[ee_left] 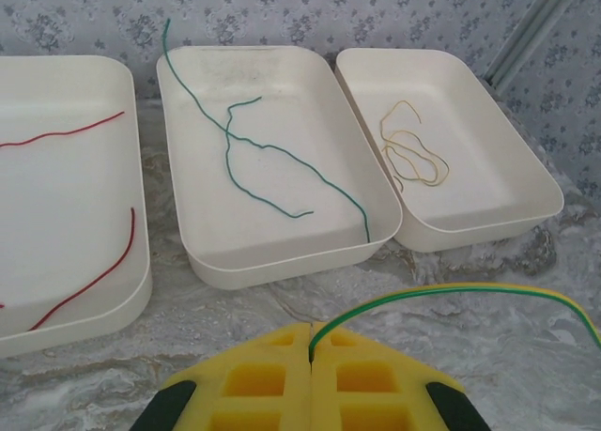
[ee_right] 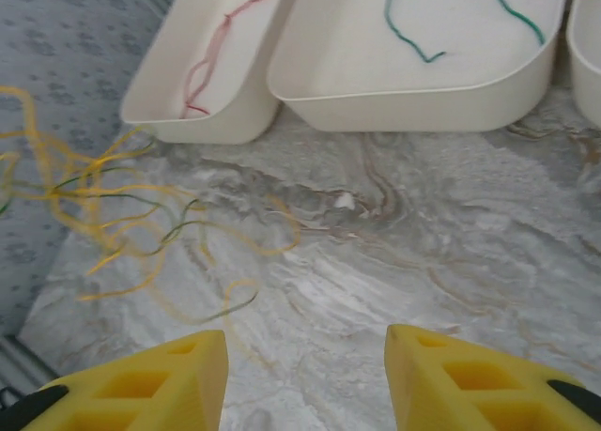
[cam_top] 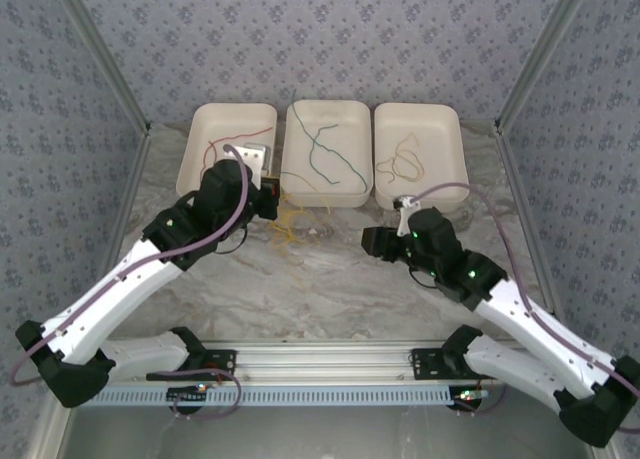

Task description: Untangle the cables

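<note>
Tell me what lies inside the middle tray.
Two thin green wires, crossing, lie in the middle tray; one end pokes over the back rim. The near wall hides a strip of floor.

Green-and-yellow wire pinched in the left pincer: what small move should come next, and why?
Probably raise the left pincer slowly, drawing the thin green-and-yellow wire clear. Its jaws are shut on one end; the rest trails out of frame and may be caught in the loose tangle of yellow and green wires hanging above the marble table.
</note>
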{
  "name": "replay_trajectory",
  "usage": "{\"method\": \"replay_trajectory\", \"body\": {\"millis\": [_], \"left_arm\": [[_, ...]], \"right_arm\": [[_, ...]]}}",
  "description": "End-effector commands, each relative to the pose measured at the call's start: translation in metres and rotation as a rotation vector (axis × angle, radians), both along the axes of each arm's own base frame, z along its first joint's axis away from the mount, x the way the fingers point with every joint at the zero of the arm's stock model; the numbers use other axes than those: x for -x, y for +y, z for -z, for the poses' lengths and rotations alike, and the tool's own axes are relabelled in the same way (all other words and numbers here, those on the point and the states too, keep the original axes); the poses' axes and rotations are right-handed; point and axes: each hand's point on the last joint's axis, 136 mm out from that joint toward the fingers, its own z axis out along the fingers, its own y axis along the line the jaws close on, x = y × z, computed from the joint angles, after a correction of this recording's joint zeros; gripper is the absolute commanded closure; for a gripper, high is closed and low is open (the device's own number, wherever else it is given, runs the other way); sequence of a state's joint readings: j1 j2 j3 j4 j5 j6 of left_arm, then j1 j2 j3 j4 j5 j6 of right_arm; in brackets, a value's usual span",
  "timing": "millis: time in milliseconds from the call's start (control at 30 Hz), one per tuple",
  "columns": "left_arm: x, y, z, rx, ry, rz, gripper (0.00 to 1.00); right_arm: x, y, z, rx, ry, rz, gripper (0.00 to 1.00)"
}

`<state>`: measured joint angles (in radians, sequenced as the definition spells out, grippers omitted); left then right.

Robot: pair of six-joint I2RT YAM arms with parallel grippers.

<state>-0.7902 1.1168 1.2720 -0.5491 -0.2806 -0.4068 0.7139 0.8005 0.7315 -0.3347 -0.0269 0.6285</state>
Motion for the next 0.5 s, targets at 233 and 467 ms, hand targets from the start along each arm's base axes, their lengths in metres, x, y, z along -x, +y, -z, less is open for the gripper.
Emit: {"method": "replay_trajectory", "body": {"millis": [233,467], "left_arm": [[0.006,-0.006,-0.045,0.136,-0.037,0.032,1.00],[0.008,-0.007,-0.055,0.154,-0.045,0.044,1.00]], "right_arm": [[0.001,0.049,0.009,-0.343,-0.105,-0.117,0.48],[-0.016,0.093,0.009,-0.345,-0.075,-0.219,0.43]]}}
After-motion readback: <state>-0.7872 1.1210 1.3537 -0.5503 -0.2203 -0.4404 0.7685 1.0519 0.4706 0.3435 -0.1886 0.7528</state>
